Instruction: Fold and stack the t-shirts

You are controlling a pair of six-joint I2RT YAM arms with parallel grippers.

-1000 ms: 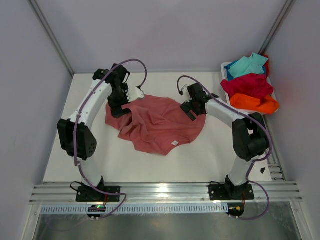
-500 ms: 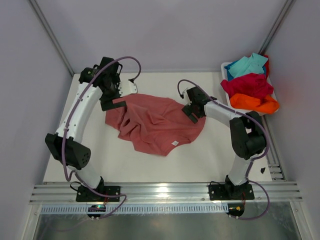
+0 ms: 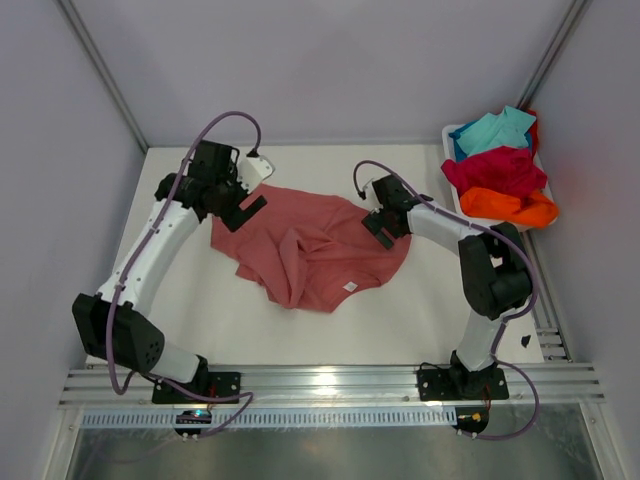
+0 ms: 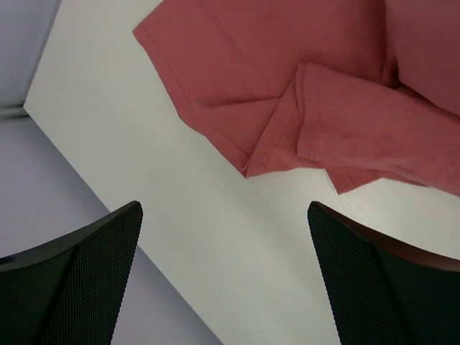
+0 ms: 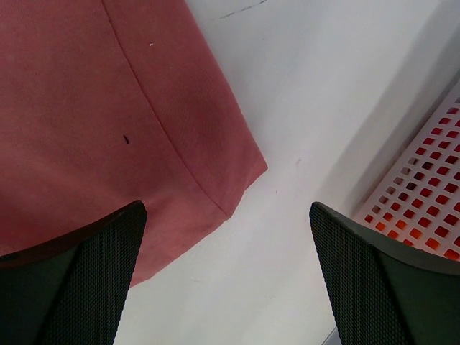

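Note:
A salmon-pink t-shirt [image 3: 310,250] lies crumpled and partly spread in the middle of the table, its small white label [image 3: 350,286] near the front hem. My left gripper [image 3: 246,207] hovers open over the shirt's back left edge. In the left wrist view a folded sleeve [image 4: 323,129] lies ahead of the left gripper [image 4: 224,215], with bare table between the fingers. My right gripper [image 3: 384,224] stands open at the shirt's back right edge. In the right wrist view the hem corner [image 5: 144,108] lies just ahead of the right gripper [image 5: 228,215]. Turquoise [image 3: 495,130], crimson [image 3: 495,170] and orange [image 3: 510,207] t-shirts are piled in the tub.
A white lattice tub [image 3: 452,135] stands at the back right corner; its wall [image 5: 424,208] shows close to my right gripper. Grey walls close in the table on the left, back and right. A metal rail [image 3: 330,383] runs along the near edge.
My left arm has stretched out and its gripper has risen a little, over the shirt's back left edge. The right gripper barely moved. Both stayed open.

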